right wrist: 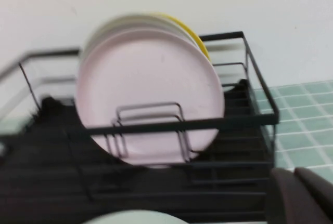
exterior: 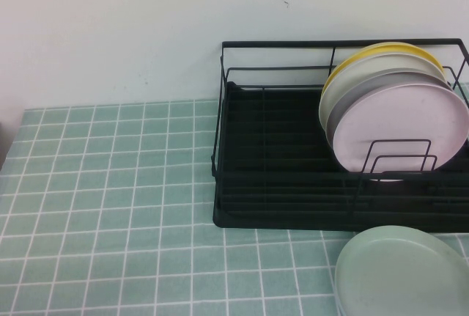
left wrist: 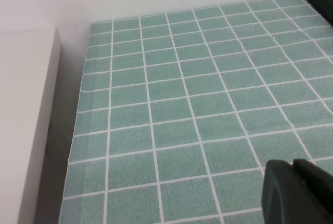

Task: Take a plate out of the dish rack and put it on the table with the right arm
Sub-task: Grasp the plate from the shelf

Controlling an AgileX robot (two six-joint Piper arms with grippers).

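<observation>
High view | plate (exterior: 410, 122) upright in dish rack (exterior: 293, 206) | right end effector (right wrist: 302, 198) clenched, near rack, seemingly | left end effector (left wrist: 299, 195) unclear, over table (left wrist: 182, 104)

both wrist views show, of the grippers, only blurred black rounded gripper parts.

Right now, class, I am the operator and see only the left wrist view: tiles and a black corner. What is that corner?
Observer: A rack holding upright plates; the pink plate stands frontmost.
Operator: Anything lying nearby?
Observer: A green plate lies flat on the table before the rack.
Operator: And the grippers?
Observer: The right gripper, shut, faces the pink plate, apart from it; the left gripper hangs over bare table.
</observation>
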